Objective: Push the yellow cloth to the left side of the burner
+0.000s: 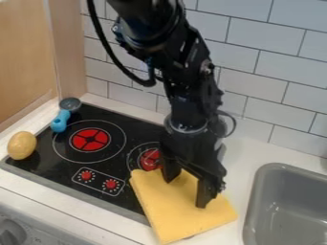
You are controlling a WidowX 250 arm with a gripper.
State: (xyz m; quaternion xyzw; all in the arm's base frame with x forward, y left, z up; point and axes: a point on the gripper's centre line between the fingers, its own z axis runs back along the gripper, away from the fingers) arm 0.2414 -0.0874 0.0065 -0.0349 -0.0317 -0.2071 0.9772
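Note:
The black gripper (186,190) hangs over the yellow cloth (182,213), its two fingers spread apart and their tips at the cloth's upper part. The cloth lies flat, partly over the right edge of the black stove top (131,125) and partly on the white counter. Two red burners show on the stove: a larger one (90,139) at the left, and a smaller one (150,160) just above the cloth, partly hidden by the arm.
A tan potato-like object (22,145) rests at the stove's left edge. Behind it lies a blue-handled spoon or scoop (60,120). The grey sink (285,206) is at the right, and a tiled wall (281,62) stands behind the counter.

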